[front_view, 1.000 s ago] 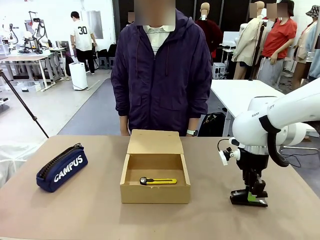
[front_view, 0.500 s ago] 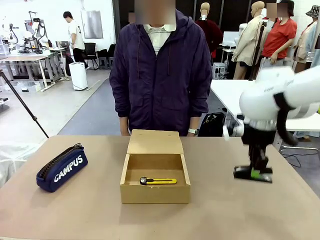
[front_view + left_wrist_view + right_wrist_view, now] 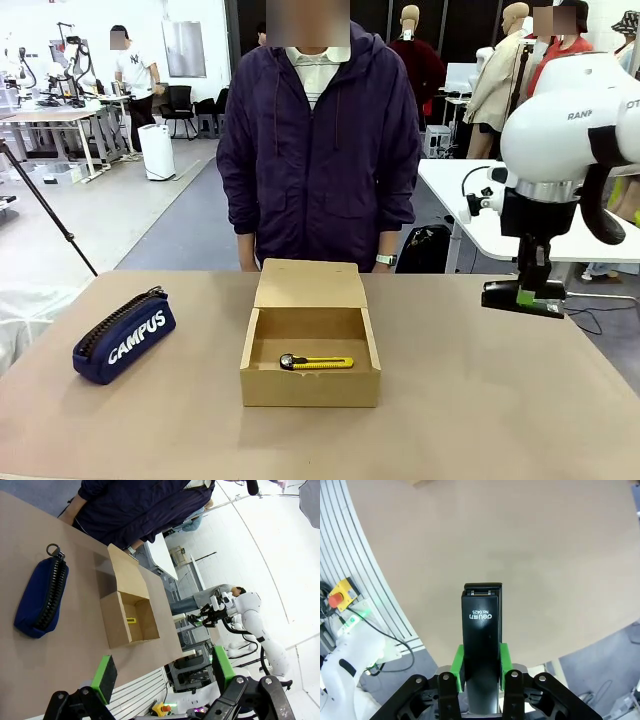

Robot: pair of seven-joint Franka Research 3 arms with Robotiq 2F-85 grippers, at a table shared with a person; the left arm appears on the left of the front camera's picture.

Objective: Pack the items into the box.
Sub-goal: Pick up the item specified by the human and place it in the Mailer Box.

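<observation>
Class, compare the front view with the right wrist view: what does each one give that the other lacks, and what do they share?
Front view: a person in a purple jacket behind the open cardboard box, a yellow knife inside it, a blue pencil case to its left on the table.
Right wrist view: white print on the black stapler, green pads pressed on both its sides, a red button below the table edge.
Both: the right pincer shut on the stapler, raised above the brown table.
</observation>
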